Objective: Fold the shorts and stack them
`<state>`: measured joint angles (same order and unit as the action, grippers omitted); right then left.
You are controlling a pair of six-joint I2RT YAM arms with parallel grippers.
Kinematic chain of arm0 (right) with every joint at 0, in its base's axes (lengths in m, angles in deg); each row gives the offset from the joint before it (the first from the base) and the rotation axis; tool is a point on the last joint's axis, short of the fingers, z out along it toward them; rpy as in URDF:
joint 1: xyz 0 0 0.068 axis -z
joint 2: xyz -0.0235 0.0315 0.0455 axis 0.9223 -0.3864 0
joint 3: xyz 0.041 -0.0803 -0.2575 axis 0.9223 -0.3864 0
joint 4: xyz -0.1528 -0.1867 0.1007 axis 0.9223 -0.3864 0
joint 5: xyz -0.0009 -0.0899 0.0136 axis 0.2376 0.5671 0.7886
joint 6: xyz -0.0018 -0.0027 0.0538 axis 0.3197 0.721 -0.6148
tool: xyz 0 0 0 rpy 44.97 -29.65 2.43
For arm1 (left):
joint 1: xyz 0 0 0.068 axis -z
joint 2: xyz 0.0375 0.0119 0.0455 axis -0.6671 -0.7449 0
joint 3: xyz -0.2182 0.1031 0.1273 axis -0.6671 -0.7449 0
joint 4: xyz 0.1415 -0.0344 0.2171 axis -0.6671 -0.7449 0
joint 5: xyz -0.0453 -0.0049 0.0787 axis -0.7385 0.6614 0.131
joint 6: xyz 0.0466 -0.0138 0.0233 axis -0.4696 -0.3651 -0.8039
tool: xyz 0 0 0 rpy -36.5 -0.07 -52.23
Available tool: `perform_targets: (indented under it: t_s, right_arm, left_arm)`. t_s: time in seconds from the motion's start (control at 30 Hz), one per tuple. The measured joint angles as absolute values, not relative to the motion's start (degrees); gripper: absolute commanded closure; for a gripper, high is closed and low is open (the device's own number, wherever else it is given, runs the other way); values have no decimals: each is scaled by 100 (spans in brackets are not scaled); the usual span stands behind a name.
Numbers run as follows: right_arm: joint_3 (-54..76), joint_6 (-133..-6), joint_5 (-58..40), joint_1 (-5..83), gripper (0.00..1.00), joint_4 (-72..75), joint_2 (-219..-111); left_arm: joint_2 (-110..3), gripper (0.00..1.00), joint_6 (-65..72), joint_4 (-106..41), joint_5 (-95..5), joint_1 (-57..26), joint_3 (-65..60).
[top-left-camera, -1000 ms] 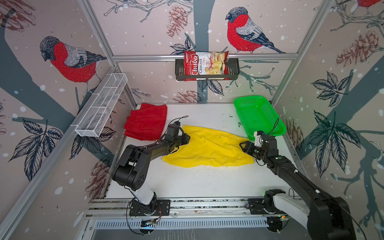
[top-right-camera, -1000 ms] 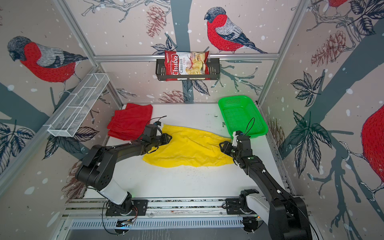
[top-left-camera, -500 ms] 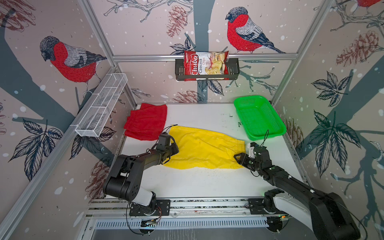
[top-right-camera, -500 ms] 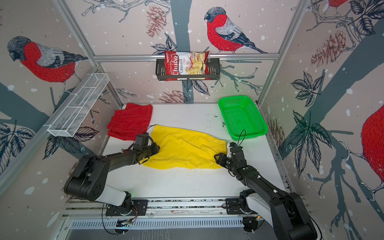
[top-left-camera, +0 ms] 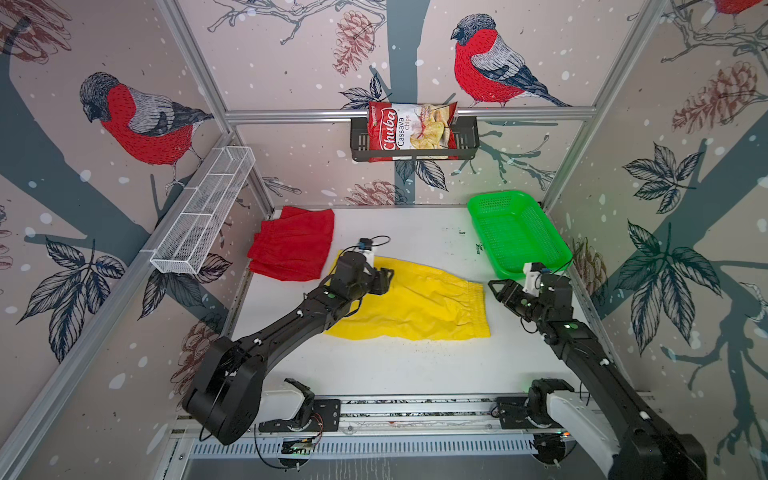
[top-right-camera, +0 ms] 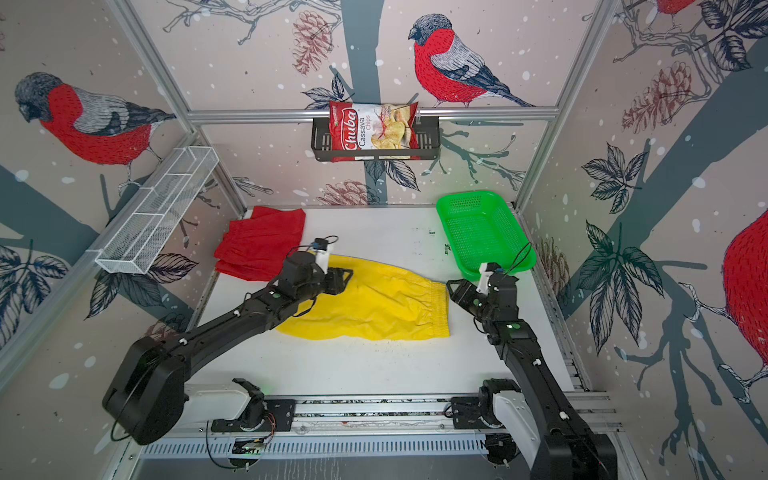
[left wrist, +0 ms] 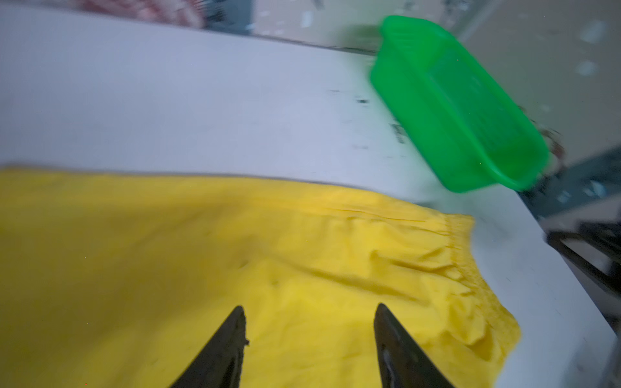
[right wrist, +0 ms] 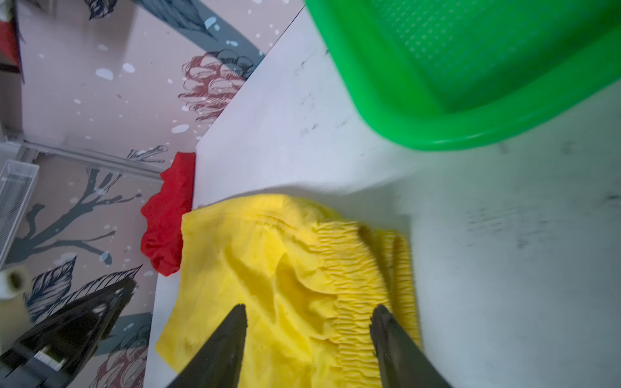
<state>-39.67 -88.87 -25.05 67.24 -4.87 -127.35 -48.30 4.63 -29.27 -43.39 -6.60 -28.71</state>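
The yellow shorts (top-left-camera: 415, 303) lie flat on the surface (top-left-camera: 395, 365) between the two arms. Their long axis runs across from the leg hems on the left to the gathered waistband (top-left-camera: 478, 307) on the right, and the folded red shorts (top-left-camera: 293, 245) sit near their left end, in the far left corner. The left pincer (top-left-camera: 387, 279) hangs over the leg end and the right pincer (top-left-camera: 498, 291) sits just beside the waistband's far corner, both with jaws apart and empty. Each arm thus has its own end nearest, the cloth stretching from either pincer towards the other.
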Motion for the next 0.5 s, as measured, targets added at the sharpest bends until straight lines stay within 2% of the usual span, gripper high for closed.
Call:
perform_targets:
  t_s: [0.2,0.33,0.5]
  right_arm:
    - [-4039,-8555,-3447,7961,39,-723,-12975]
    - [-4157,-8435,-3740,8162,38,-762,-12971]
    - [-4201,-8306,-3844,8230,38,-828,-13017]
  left_arm:
    - [-6072,36,-1072,-2579,-4964,522,-2001]
    - [-7086,34,-1987,-2555,-5430,1121,-1355]
    - [-8133,30,-2916,-2826,-5482,1687,-485]
